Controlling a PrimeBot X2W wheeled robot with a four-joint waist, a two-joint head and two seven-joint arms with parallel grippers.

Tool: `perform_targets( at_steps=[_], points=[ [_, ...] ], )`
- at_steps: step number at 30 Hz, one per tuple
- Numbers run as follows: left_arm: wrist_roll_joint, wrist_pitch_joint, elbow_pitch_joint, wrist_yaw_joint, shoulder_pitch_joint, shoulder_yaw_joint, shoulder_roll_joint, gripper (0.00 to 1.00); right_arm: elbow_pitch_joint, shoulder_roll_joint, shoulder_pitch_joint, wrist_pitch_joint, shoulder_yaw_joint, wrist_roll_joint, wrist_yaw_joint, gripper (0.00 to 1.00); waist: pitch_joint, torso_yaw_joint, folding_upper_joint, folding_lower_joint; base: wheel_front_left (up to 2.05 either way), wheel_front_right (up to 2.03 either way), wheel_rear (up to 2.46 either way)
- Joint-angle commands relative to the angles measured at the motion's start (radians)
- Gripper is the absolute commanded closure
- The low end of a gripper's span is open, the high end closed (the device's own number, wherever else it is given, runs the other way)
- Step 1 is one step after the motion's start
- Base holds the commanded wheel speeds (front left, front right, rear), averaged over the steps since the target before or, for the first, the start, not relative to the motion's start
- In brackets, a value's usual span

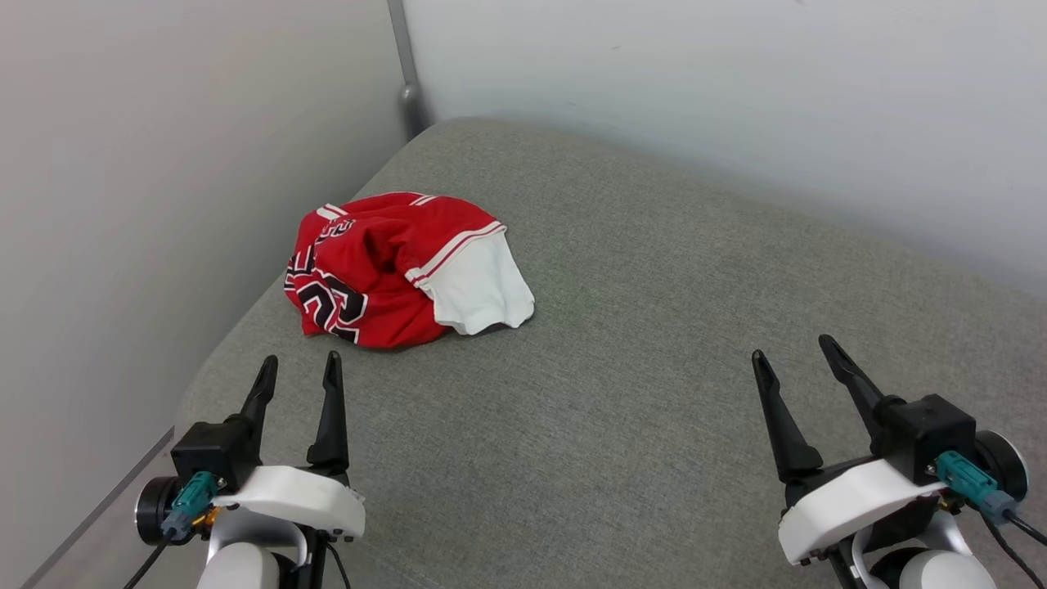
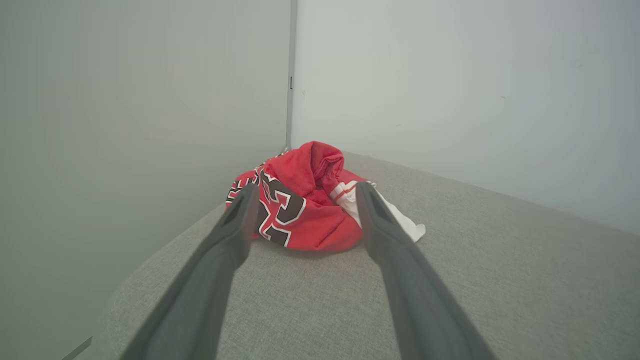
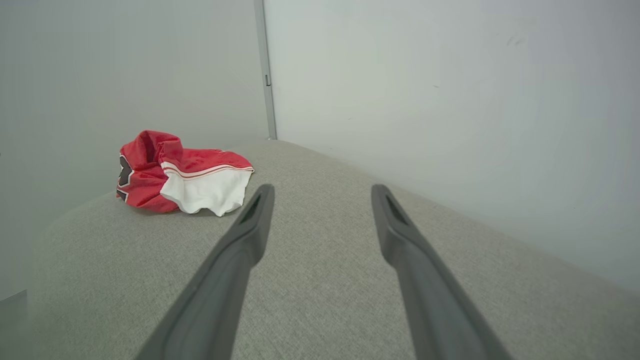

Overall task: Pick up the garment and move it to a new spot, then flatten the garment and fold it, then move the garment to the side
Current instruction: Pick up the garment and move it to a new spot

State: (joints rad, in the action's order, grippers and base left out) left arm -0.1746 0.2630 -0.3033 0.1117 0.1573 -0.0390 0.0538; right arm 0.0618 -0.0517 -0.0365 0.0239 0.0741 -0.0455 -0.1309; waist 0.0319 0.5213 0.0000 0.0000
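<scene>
Crumpled red-and-white jersey shirt [image 1: 384,270] of soft matt cloth, grey cushion surface [image 1: 638,409] of coarse woven fabric, matt dark plastic fingers [image 1: 331,417] on left gripper [image 1: 300,360] and right gripper [image 1: 792,348], glossy white plastic wrist shells [image 1: 294,499]

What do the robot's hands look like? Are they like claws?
A bit like claws! The left tool and right tool each have two long, dark, pointed fingers on a black block, a white shell behind, and a teal plug with a black cable.

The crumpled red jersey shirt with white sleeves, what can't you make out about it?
Front lettering on the red jersey shirt: head view, folds hide most.
Its sides: left wrist view, covered by dark fingers of the left gripper.
Its underside: all views, against the grey fabric cushion.
</scene>
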Motion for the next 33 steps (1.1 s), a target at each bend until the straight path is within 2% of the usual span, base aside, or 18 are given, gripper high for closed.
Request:
perform_targets(
  at_steps=[1, 8, 12, 16, 20, 23, 24, 30, 33],
  points=[
    [-0.002, 0.003, 0.000, -0.003, 0.013, -0.009, -0.001, 0.00, 0.000, 0.002, -0.009, -0.002, 0.001, 0.005, 0.000, 0.00, 0.003, 0.001, 0.0000, 0.0000, 0.00, 0.00, 0.00],
    [-0.019, 0.003, -0.017, -0.012, 0.107, -0.012, -0.002, 0.00, 0.013, 0.002, -0.045, 0.010, 0.013, 0.013, 0.000, 0.00, 0.050, -0.014, 0.0000, 0.0000, 0.00, 0.00, 0.00],
    [-0.016, 0.000, -0.065, 0.001, 0.247, 0.010, 0.043, 0.00, 0.021, 0.002, -0.081, 0.016, 0.028, 0.010, 0.000, 0.00, 0.110, -0.054, 0.0000, 0.0000, 0.00, 0.00, 0.00],
    [-0.036, -0.065, -0.118, 0.012, 0.411, 0.014, 0.120, 0.00, 0.028, 0.001, -0.120, 0.023, 0.045, 0.025, 0.000, 0.00, 0.186, -0.111, 0.0000, 0.0000, 0.00, 0.00, 0.00],
    [-0.084, -0.196, -0.181, 0.017, 0.551, 0.026, 0.202, 0.00, 0.042, 0.000, -0.153, 0.026, 0.043, 0.047, 0.000, 0.00, 0.269, -0.169, 0.0000, 0.0000, 0.00, 0.00, 0.00],
    [-0.136, -0.310, -0.253, 0.018, 0.619, 0.055, 0.286, 0.00, 0.038, -0.001, -0.170, 0.019, 0.037, 0.052, 0.000, 0.00, 0.318, -0.208, 0.0000, 0.0000, 0.00, 0.00, 0.00],
    [-0.136, -0.310, -0.253, 0.018, 0.619, 0.055, 0.286, 0.00, 0.038, -0.001, -0.170, 0.019, 0.037, 0.052, 0.000, 0.00, 0.318, -0.208, 0.0000, 0.0000, 0.00, 0.00, 0.00],
    [-0.292, -0.654, -0.414, 0.018, 0.657, 0.091, 0.406, 0.00, 0.024, -0.003, -0.217, 0.003, 0.044, 0.046, 0.000, 0.00, 0.403, -0.277, 0.0000, 0.0000, 0.00, 0.00, 0.00],
    [-0.354, -0.763, -0.473, 0.018, 0.652, 0.086, 0.447, 0.00, 0.019, -0.004, -0.239, -0.007, 0.047, 0.044, 0.000, 0.00, 0.441, -0.299, 0.0000, 0.0000, 0.00, 0.00, 0.00]
  ],
)
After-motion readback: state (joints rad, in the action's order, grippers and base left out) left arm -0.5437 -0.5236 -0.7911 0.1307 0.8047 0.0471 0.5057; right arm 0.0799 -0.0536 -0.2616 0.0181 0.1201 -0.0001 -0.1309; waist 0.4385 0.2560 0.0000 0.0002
